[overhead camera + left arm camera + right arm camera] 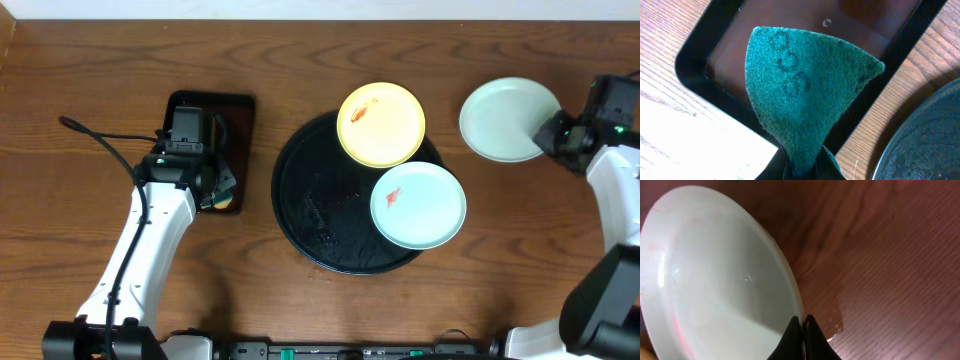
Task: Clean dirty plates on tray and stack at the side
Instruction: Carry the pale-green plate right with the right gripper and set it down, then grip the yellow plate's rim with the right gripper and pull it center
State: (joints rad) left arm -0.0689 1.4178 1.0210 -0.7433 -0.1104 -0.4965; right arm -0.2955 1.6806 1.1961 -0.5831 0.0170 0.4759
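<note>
The right hand (803, 324) was clenched on the rim of the pale mint-white round plate (715, 280), beside the glossy black round tray (320, 205), and should lower it flat onto the wooden worktop (100, 60) before release.

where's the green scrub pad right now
In the left wrist view the green pad is pinched in the left gripper over the brown tray, left of the black round tray.
</note>
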